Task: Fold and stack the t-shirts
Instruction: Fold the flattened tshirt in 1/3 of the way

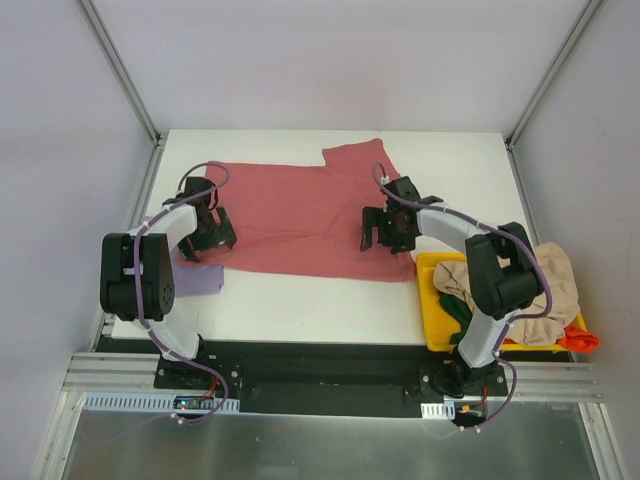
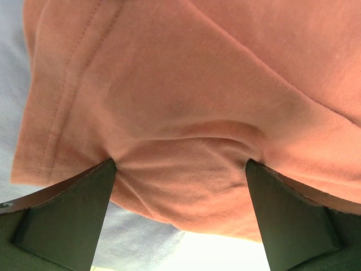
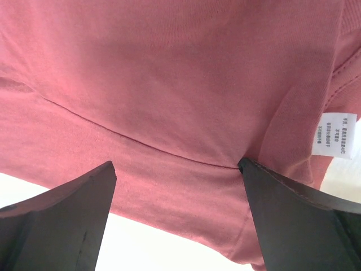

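The large dusty pink-red t-shirt (image 1: 300, 215) lies spread flat on the white table. My left gripper (image 1: 213, 235) is open at the shirt's near-left edge, its fingertips down on the fabric (image 2: 186, 84) with a small fold bunched between them. My right gripper (image 1: 385, 232) is open at the near-right edge, its jaws straddling the hem (image 3: 169, 73) beside the small white tag (image 3: 335, 135). A lavender-purple t-shirt (image 1: 200, 278) lies folded near the left arm, partly under the pink shirt; it also shows in the left wrist view (image 2: 135, 237).
A yellow plastic bin (image 1: 432, 320) stands at the table's near-right corner. It holds a beige tee (image 1: 555, 290), a green one (image 1: 458, 310) and an orange-red one (image 1: 580, 341). Metal frame posts stand at the table's far corners.
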You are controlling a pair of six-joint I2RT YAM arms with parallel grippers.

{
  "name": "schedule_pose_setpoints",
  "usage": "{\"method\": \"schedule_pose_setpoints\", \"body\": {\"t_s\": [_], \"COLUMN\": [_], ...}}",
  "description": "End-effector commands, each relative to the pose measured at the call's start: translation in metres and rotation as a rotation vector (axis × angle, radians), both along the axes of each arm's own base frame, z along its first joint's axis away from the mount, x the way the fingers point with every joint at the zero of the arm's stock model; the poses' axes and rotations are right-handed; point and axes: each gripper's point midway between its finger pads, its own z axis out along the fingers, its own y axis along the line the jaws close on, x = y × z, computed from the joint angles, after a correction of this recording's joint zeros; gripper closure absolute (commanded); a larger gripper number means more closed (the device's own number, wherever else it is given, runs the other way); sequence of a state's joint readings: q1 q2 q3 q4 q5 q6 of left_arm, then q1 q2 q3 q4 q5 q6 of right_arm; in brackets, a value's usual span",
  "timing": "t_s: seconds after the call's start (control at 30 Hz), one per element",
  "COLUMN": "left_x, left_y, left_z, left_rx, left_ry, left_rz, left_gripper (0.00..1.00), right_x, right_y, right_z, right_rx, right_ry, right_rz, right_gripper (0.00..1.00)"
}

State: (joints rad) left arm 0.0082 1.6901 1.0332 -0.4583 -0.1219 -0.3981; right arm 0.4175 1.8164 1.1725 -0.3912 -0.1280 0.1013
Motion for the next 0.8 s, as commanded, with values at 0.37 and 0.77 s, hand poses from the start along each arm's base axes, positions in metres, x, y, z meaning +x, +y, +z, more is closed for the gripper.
{"method": "schedule_pose_setpoints", "body": {"t_s": [0.37, 0.77], "left_x": [-0.036, 0.093], "left_y": [0.002, 0.008], "left_z": [0.029, 0.153], "left_rx": [-0.001, 0.044], "left_ry": [-0.102, -0.407], "left_rz": [0.08, -0.021], "left_gripper": [0.01, 0.01], "right_x": [-0.057, 0.069], "right_y": [-0.017, -0.024], "right_z": [0.017, 0.127], "right_rx": [-0.051, -0.058], "right_ry": [0.011, -0.293], "right_rz": [0.006, -0.094], "right_gripper": [0.04, 0.04]}}
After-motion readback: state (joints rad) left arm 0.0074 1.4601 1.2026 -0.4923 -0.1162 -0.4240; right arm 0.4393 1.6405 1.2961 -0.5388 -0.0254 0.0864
